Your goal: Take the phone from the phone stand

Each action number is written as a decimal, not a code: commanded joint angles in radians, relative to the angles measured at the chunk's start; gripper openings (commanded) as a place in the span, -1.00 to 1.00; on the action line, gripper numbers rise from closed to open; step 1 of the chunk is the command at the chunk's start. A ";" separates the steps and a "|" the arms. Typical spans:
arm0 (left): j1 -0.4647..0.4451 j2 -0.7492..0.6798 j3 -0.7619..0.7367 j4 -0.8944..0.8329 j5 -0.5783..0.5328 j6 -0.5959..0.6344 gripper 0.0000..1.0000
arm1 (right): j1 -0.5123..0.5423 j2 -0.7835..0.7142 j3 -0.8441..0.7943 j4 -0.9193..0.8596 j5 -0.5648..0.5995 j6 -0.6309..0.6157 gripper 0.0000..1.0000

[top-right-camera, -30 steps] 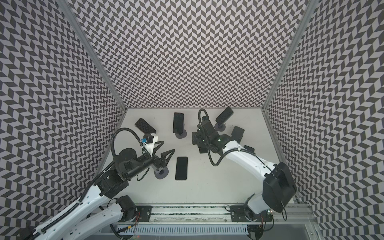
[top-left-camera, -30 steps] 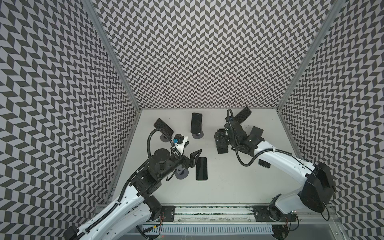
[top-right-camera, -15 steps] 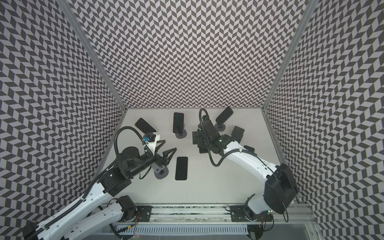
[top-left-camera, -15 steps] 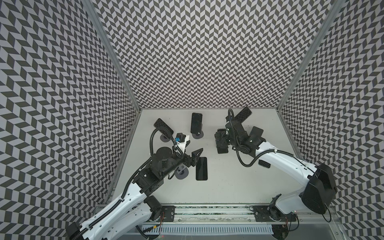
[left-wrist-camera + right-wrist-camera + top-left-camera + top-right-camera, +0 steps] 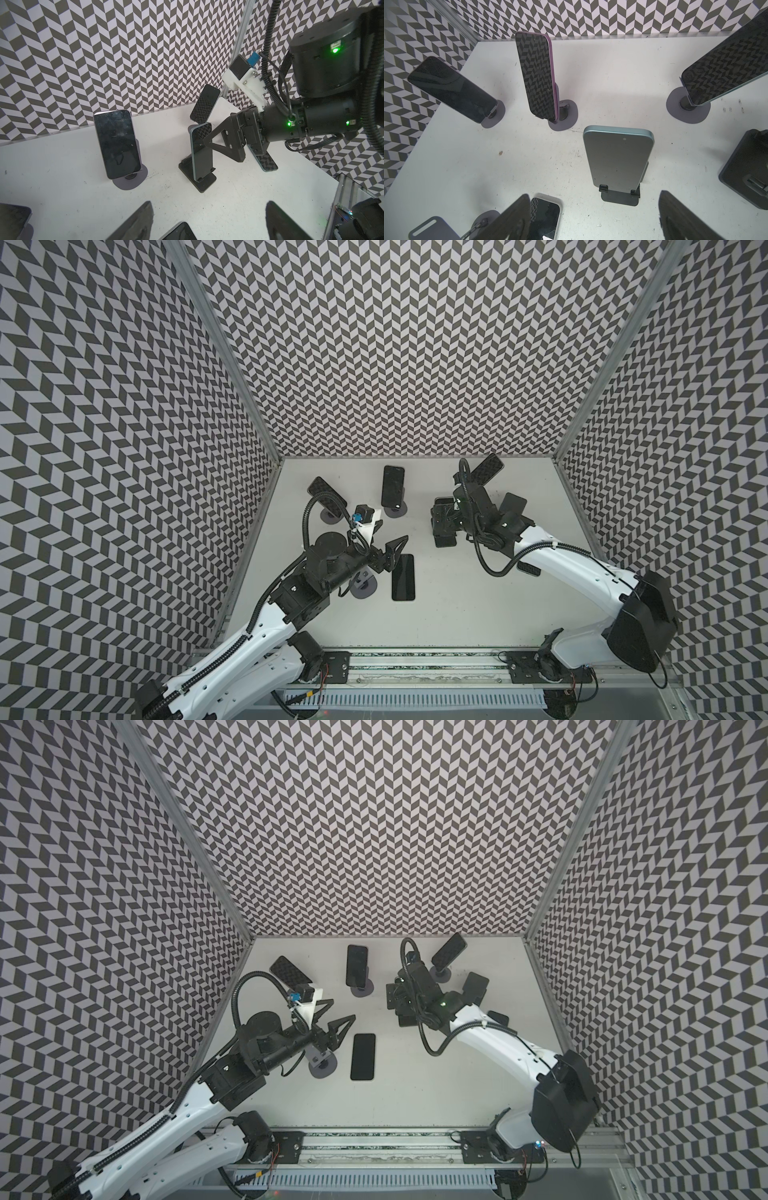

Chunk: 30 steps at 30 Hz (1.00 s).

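A teal phone (image 5: pixel 616 160) leans upright on a black phone stand (image 5: pixel 619 199) near the table's middle. My right gripper (image 5: pixel 593 218) is open just short of it, one finger to each side; in both top views the gripper (image 5: pixel 442 522) (image 5: pixel 399 1002) covers that phone. My left gripper (image 5: pixel 392 531) (image 5: pixel 343 1009) is open and empty, hovering over bare table. Beside it a black phone (image 5: pixel 403 576) lies flat next to an empty round stand (image 5: pixel 363 587). The left wrist view shows the right gripper's fingers (image 5: pixel 220 137) against the teal phone (image 5: pixel 202 151).
Three more phones stand on round stands along the back: left (image 5: pixel 326 493), middle (image 5: pixel 392 487) and right (image 5: pixel 486 468). An empty black stand (image 5: pixel 513 506) sits right of my right gripper, and a dark phone (image 5: pixel 528 568) lies under the right arm. Patterned walls enclose three sides.
The left gripper has hardly moved. The right gripper has hardly moved.
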 commanded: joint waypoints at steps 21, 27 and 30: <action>0.063 0.062 -0.009 0.094 0.047 -0.003 0.69 | 0.007 -0.007 -0.018 0.085 0.041 -0.001 0.86; 0.064 0.075 0.005 0.107 0.043 -0.005 0.69 | 0.007 -0.012 0.007 0.080 0.046 0.026 0.86; 0.064 0.082 0.012 0.110 0.036 -0.006 0.69 | 0.007 -0.014 0.020 0.072 0.041 0.040 0.86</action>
